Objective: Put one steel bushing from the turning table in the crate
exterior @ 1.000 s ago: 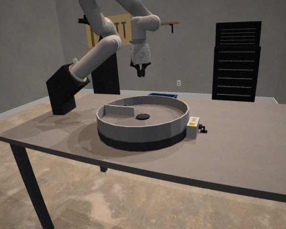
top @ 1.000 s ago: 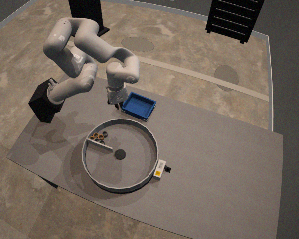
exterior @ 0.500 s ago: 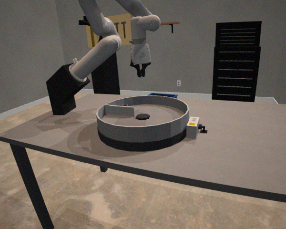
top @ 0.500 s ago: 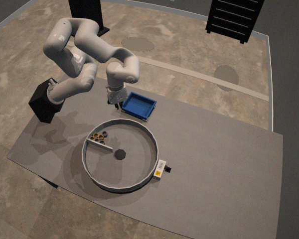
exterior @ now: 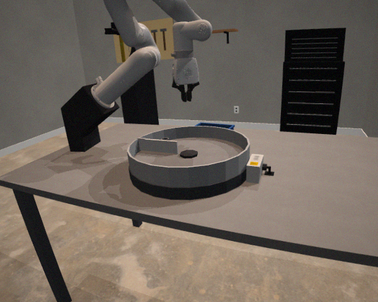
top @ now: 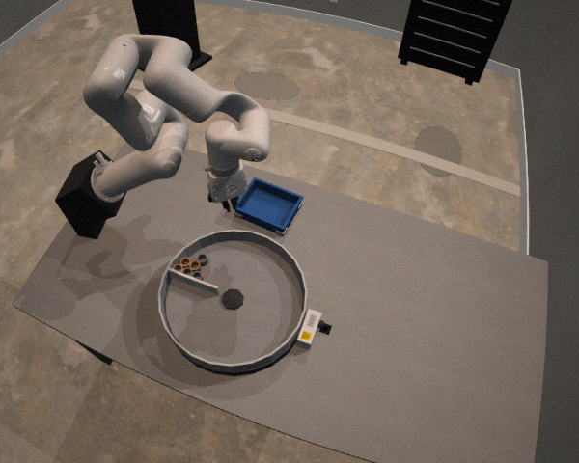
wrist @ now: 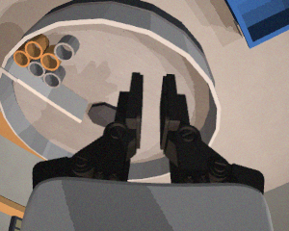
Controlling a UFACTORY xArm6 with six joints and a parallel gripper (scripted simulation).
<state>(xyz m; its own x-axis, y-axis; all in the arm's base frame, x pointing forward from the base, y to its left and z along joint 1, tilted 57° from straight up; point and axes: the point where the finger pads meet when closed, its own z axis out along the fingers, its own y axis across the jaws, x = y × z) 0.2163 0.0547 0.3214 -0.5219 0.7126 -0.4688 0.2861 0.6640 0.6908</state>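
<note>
Steel bushings (top: 199, 266) cluster with brass ones behind the turning table's (top: 299, 279) divider, far-left; your pincer (exterior: 186, 95) hangs high, nearly closed, empty. Open wider before descending onto one grey ring.

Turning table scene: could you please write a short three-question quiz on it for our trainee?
1. True or false: the hand holds a bushing.
2. Where do the bushings lie? A: in the crate. B: on the turning table, beside its divider. C: on the floor.
3. What colour is the crate?
Key: 1 false; 2 B; 3 blue.
</note>
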